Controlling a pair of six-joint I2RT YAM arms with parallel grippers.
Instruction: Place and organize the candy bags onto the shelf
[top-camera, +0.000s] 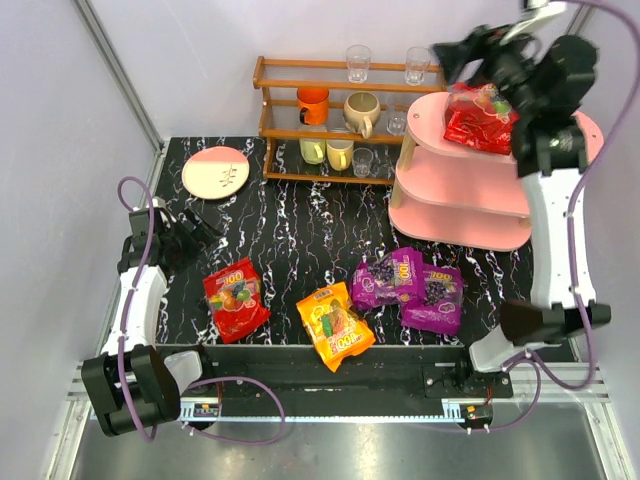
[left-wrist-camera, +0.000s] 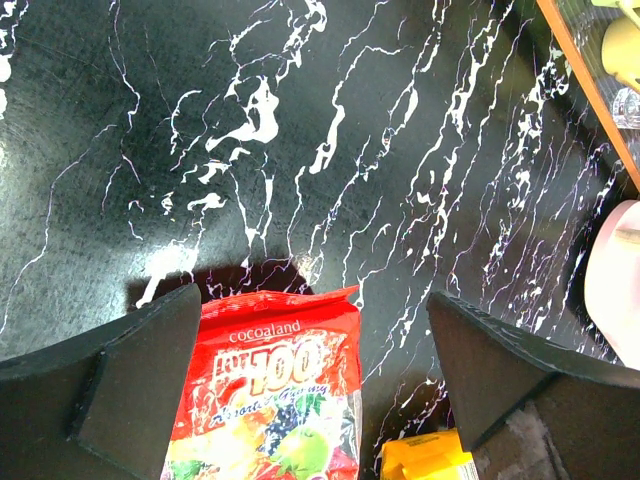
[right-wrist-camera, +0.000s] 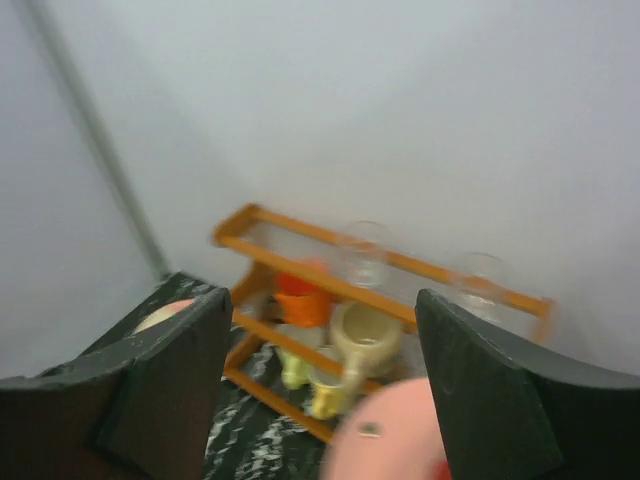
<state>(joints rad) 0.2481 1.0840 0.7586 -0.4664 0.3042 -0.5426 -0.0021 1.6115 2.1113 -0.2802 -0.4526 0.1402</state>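
A red candy bag (top-camera: 480, 118) lies on the top board of the pink shelf (top-camera: 455, 205). My right gripper (top-camera: 455, 55) is open and empty, raised just left of that bag; in the right wrist view (right-wrist-camera: 320, 300) it faces the back wall above the shelf's top board (right-wrist-camera: 400, 440). On the table lie another red bag (top-camera: 236, 298), an orange bag (top-camera: 335, 325) and two purple bags (top-camera: 388, 277) (top-camera: 435, 298). My left gripper (top-camera: 200, 235) is open and empty, just behind the red bag (left-wrist-camera: 275, 400); the orange bag's corner (left-wrist-camera: 430, 460) shows too.
A brown wooden rack (top-camera: 340, 110) with cups and glasses stands at the back, left of the shelf, and shows blurred in the right wrist view (right-wrist-camera: 330, 290). A pink and cream plate (top-camera: 215, 172) lies at the back left. White walls close the sides.
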